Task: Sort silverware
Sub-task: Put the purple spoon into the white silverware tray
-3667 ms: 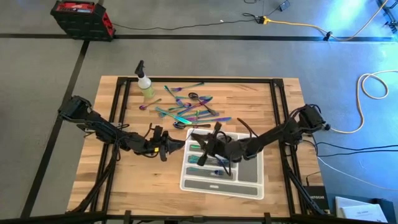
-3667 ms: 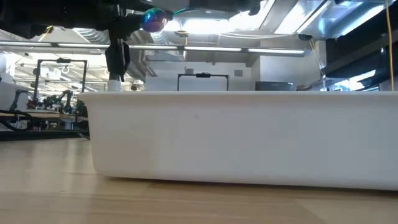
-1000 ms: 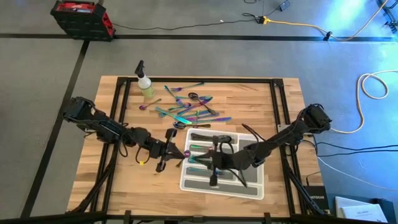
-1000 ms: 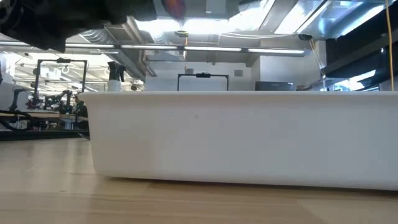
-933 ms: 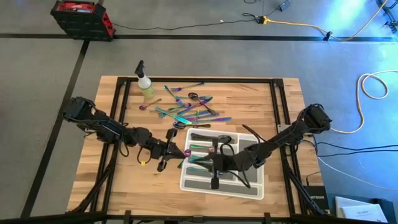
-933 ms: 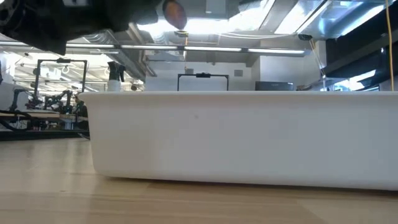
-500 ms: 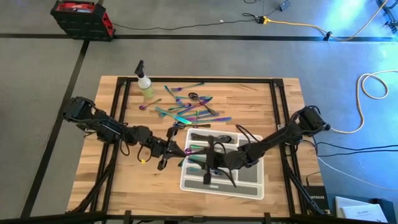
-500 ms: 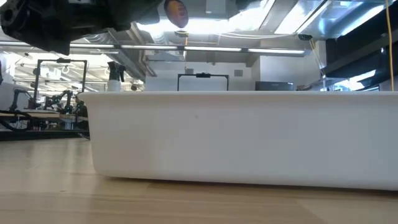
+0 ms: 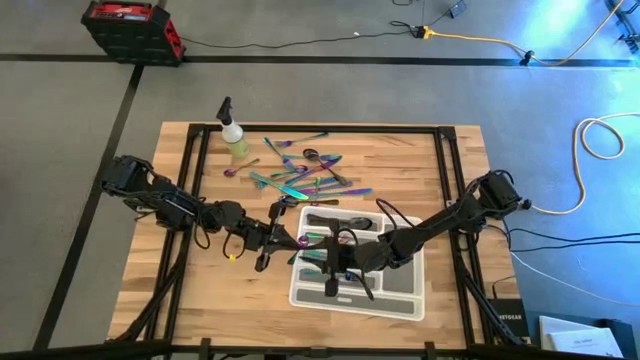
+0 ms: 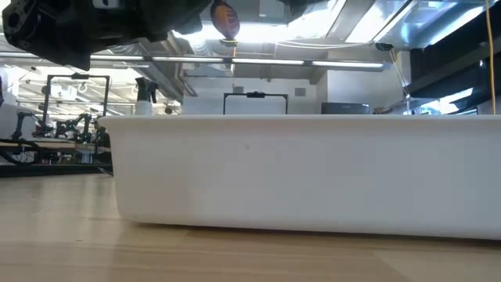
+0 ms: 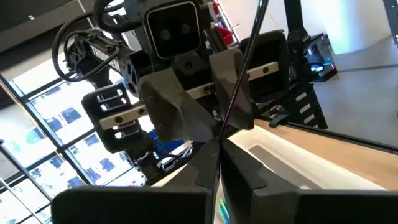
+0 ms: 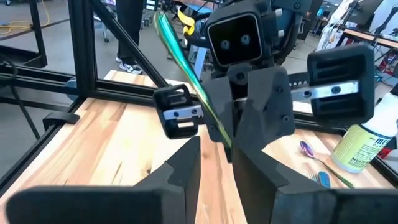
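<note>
Bare bench (image 9: pixel 200 300) along near edge; tray (image 9: pixel 405 300) mid-bench. Left gripper (image 9: pixel 292 240) clamped on spoon (image 9: pixel 303 241); right gripper (image 9: pixel 322 250) narrowly parted alongside.

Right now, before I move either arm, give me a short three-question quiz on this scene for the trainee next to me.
1. True or false: the left pincer is shut on a slim iridescent utensil.
2. Where does the spray bottle stand?
A. inside the tray
B. on the table, beside the loose silverware
C. in the right pincer
3. Fill in: the right pincer, open and facing the left one, is above the white ____.

Key: 1 true; 2 B; 3 tray.
</note>
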### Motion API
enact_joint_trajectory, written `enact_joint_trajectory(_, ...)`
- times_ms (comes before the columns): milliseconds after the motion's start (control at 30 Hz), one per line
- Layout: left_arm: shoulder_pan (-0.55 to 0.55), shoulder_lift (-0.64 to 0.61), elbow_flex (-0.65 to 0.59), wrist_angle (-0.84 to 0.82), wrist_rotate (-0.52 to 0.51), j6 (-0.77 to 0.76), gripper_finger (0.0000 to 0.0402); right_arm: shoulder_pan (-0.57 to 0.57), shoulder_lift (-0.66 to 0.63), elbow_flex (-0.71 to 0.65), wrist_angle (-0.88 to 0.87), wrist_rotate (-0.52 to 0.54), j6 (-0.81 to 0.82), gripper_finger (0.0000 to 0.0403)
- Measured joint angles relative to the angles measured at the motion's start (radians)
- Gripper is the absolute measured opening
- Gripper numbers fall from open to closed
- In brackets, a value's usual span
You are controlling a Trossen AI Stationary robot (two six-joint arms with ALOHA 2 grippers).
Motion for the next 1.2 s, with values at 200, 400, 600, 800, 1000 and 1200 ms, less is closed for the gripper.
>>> enact_joint_trajectory(200, 0.0, 0.0, 0.0, 0.004, 0.0, -0.015, 0.0, 0.0, 0.0, 0.0, 0.057, -0.002, -0.037, 0.0073)
enact_joint_trajectory(400, 0.0, 0.0, 0.0, 0.018, 0.0, -0.019, 0.0, -0.007, 0.0, 0.0, 0.066, -0.018, -0.061, 0.0073)
enact_joint_trajectory(600, 0.0, 0.0, 0.0, 0.017, 0.0, -0.024, 0.0, -0.02, 0.004, 0.0, 0.076, -0.036, -0.067, 0.0073)
enact_joint_trajectory(800, 0.0, 0.0, 0.001, 0.014, 0.0, -0.025, 0.0, -0.041, 0.05, 0.051, 0.077, -0.051, -0.112, 0.007)
enact_joint_trajectory(1000, -0.001, 0.002, 0.002, -0.003, 0.002, -0.03, 0.0, -0.054, 0.081, 0.101, 0.012, -0.065, -0.116, 0.0022)
enact_joint_trajectory(1200, 0.0, 0.002, 0.002, -0.004, -0.003, -0.037, 0.0, -0.052, 0.072, 0.105, -0.015, -0.041, -0.117, 0.0001)
